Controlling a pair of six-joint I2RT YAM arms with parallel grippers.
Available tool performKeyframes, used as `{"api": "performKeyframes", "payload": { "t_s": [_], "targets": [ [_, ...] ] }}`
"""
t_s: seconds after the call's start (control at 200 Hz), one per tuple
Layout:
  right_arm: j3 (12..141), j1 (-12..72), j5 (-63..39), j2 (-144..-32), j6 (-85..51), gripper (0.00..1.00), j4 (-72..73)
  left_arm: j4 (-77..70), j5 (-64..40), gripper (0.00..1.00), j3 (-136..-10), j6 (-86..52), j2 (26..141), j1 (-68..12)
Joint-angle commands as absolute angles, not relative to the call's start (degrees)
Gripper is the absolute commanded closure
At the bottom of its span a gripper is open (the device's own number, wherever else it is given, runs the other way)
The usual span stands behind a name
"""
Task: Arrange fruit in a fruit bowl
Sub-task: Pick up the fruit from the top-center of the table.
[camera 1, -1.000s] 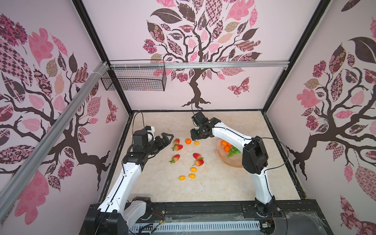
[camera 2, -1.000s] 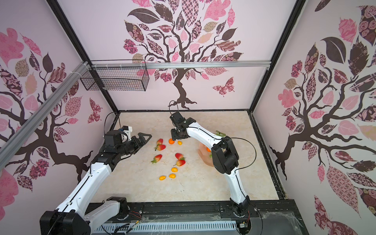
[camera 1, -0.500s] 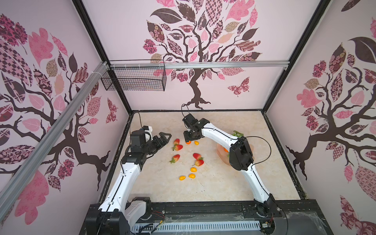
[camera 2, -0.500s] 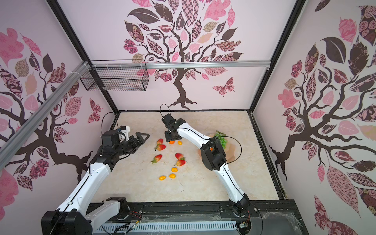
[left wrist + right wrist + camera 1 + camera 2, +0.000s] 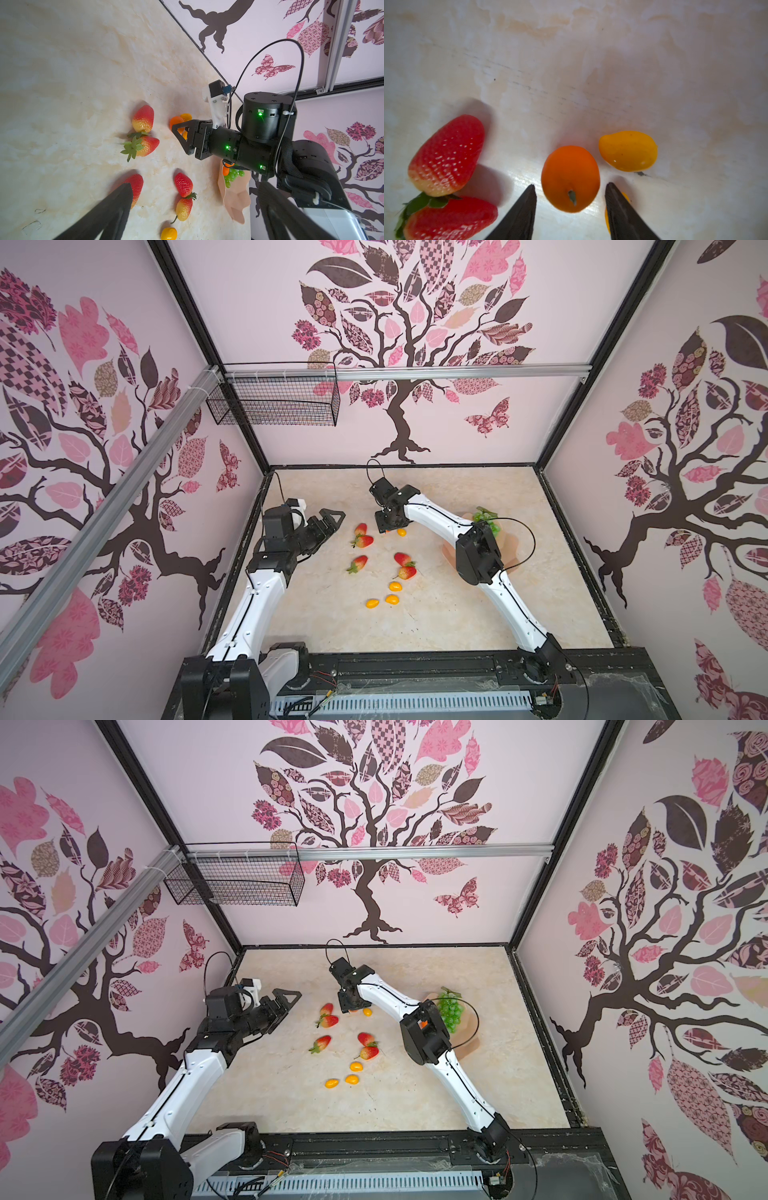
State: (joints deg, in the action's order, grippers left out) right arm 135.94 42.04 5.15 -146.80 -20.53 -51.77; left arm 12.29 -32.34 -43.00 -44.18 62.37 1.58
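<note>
Right gripper point(image 5: 571, 184) hangs over the beige marbled counter point(image 5: 571, 62), jaws apart, straddling a small round orange tangerine point(image 5: 570, 172) but seemingly not pinching it, so the pick-up looks in hand; next it must close squarely on that smooth, roll-prone ball and carry it to the shallow peach-pink scalloped fruit bowl point(image 5: 234, 199), which sits well apart by the right arm's elbow point(image 5: 478, 551) holding a green grape bunch point(image 5: 232, 176). Left gripper point(image 5: 328, 523), jaws also apart and empty, hovers near the red strawberries point(image 5: 362, 540)
</note>
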Motion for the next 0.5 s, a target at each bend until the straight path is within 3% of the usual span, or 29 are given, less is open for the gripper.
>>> {"api": "performKeyframes", "payload": {
  "t_s": [0.0,0.495],
  "targets": [
    [139.6,42.4,5.8,-150.4,-20.1,0.43,-53.7,10.2,-33.7,0.02,-41.6,-44.6,62.9,1.9],
    [141.4,42.5,5.7,-152.6,-20.0,0.46,-54.1,10.2,-33.8,0.02,-41.5,-44.5,62.8,2.0]
  ]
}}
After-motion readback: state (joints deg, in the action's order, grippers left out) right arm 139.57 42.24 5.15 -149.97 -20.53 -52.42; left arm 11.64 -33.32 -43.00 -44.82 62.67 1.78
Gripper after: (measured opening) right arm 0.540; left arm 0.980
